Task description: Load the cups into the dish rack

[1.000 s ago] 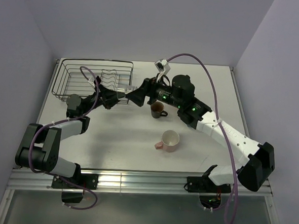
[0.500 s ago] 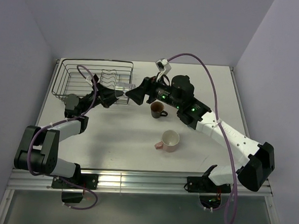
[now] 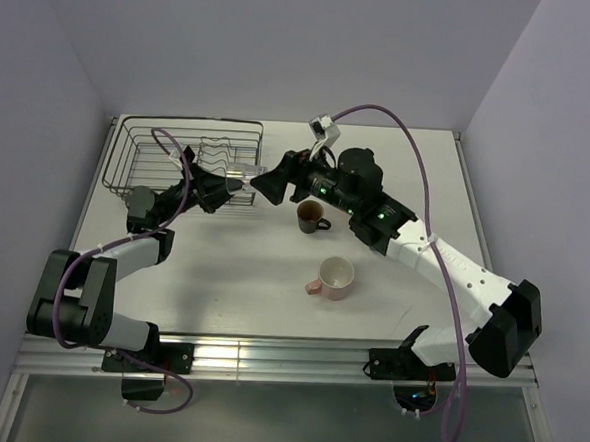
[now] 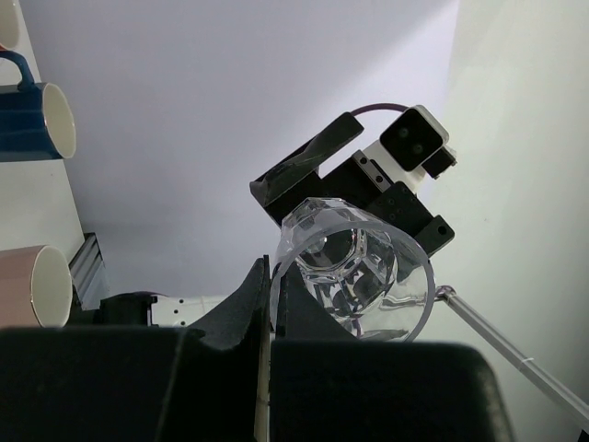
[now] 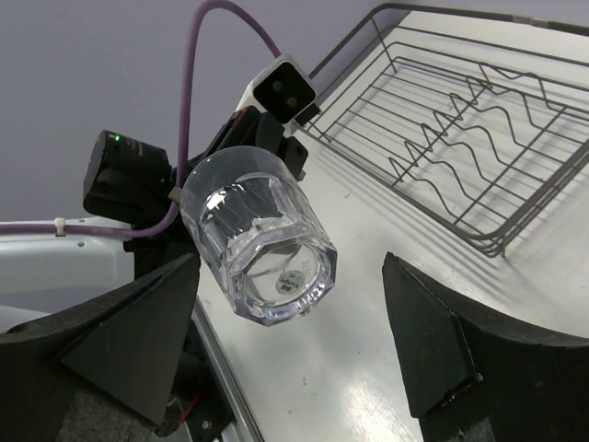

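The tumbler (image 5: 262, 235) hangs on its side above the desk (image 3: 242, 268), just off the rack's (image 3: 138, 161) 4 o'clock corner, where the two arms meet, presumably to pass it across. The left end effector (image 4: 267, 296) seems to pinch the glass wall at the rim, one finger on each side, though that view is cramped. The right end effector (image 5: 287, 267) is spread wide, with the tumbler between its fingers but touching neither, base toward that camera. The brown mug (image 3: 308, 216) and pink mug (image 3: 334, 276) wait on the desk at the tumbler's 4 and 5 o'clock.
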Controlling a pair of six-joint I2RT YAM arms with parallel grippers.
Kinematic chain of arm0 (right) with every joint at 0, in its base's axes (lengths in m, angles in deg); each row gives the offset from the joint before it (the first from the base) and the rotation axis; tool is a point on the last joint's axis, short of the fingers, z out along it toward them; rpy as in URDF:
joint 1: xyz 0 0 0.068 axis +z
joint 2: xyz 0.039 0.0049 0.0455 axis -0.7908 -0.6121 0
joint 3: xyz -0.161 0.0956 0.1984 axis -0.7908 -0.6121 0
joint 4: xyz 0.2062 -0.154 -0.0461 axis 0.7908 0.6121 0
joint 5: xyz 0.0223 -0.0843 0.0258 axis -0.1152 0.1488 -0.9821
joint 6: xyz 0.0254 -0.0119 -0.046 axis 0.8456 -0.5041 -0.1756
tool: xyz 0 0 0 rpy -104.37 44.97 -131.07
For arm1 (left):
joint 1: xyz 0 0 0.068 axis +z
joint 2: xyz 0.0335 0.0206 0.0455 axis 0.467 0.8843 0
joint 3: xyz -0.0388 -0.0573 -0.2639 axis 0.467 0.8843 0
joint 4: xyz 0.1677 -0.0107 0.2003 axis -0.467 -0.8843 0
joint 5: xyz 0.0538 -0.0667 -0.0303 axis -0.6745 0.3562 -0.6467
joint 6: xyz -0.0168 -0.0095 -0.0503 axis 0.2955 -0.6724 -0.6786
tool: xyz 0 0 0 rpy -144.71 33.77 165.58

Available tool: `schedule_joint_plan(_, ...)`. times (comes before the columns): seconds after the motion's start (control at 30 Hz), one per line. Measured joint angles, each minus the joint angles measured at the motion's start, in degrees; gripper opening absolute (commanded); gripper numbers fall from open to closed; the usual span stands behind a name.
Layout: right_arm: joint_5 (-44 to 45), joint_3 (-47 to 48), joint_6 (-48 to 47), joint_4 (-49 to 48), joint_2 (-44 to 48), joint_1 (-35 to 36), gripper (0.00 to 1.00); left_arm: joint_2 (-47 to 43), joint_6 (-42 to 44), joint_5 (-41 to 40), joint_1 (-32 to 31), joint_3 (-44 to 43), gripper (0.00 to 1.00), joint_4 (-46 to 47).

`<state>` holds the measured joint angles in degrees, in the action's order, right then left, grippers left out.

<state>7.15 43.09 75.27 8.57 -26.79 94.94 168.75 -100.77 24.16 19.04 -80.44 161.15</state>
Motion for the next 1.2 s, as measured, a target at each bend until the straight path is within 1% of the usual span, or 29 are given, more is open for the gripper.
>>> schedule_joint_plan(0.27,-5.51,0.02,2.08,-4.0,-3.48,0.0,0.87,-1.09,-0.39,0.39,0.04,0.0,0.0,-0.02)
schedule_joint_plan(0.37,-7.15,0.09,3.23,-5.88,-4.42,0.0,0.83,-1.25,-0.44,0.42,0.17,0.0,0.0,-0.02)
schedule_joint_plan(0.4,-7.58,0.26,3.45,-6.14,-4.66,0.0,0.8,-1.27,-0.5,0.44,0.2,0.0,0.0,-0.02)
schedule_joint_plan(0.47,-8.15,0.48,3.93,-6.78,-4.94,0.0,0.79,-1.27,-0.59,0.48,0.22,0.0,0.0,0.0)
schedule_joint_plan(0.53,-8.26,0.5,4.35,-7.43,-4.96,0.0,0.75,-1.27,-0.61,0.74,0.2,0.0,0.0,0.0)
schedule_joint_plan(0.57,-8.24,0.55,4.55,-7.78,-4.96,0.0,0.72,-1.27,-0.61,0.83,0.2,0.0,0.0,0.0)
schedule_joint_plan(0.63,-8.41,0.74,4.98,-8.2,-4.96,0.0,0.57,-1.27,-0.61,0.92,0.2,0.0,0.0,-0.07)
schedule_joint_plan(0.67,-8.52,0.85,5.03,-8.37,-4.98,0.0,0.42,-1.27,-0.92,1.07,0.2,0.0,0.0,-0.02)
schedule_joint_plan(0.73,-9.01,0.96,5.29,-8.52,-4.98,0.0,0.3,-1.27,-1.46,1.22,0.2,-0.02,0.0,0.22)
schedule_joint_plan(0.77,-9.03,0.98,5.55,-8.59,-5.01,0.0,0.2,-1.27,-1.66,1.27,0.2,-0.02,0.0,0.28)
schedule_joint_plan(0.83,-9.05,1.03,5.84,-8.59,-5.05,-0.02,0.12,-1.27,-1.75,1.29,0.22,-0.07,0.0,0.31)
schedule_joint_plan(0.87,-9.05,1.07,5.9,-8.59,-5.09,-0.02,0.03,-1.27,-1.86,1.29,0.22,-0.09,0.01,0.31)
schedule_joint_plan(0.9,-9.05,1.16,5.97,-8.55,-5.14,-0.02,0.0,-1.25,-1.9,1.29,0.24,-0.11,0.06,0.33)
schedule_joint_plan(0.93,-9.05,1.27,5.97,-8.52,-5.2,-0.02,0.0,-1.22,-1.9,1.29,0.26,-0.15,0.22,0.33)
schedule_joint_plan(0.97,-9.01,1.49,5.99,-8.33,-5.27,-0.02,0.0,-1.16,-1.79,1.29,0.28,-0.22,0.31,0.35)
schedule_joint_plan(1.0,-8.81,1.64,5.99,-8.17,-5.33,0.0,0.0,-1.05,-1.57,1.33,0.24,-0.35,0.37,0.42)
schedule_joint_plan(1.03,-8.44,1.86,5.97,-7.76,-5.38,0.0,0.0,-1.05,-1.38,1.33,0.24,-0.37,0.46,0.42)
schedule_joint_plan(1.13,-6.75,2.64,5.57,-6.23,-5.38,0.0,0.0,-1.11,0.37,1.38,0.24,-0.42,0.62,0.42)
schedule_joint_plan(1.2,-5.22,4.26,4.83,-3.87,-5.44,0.0,0.0,-1.73,2.58,1.31,0.44,-0.44,0.67,0.13)
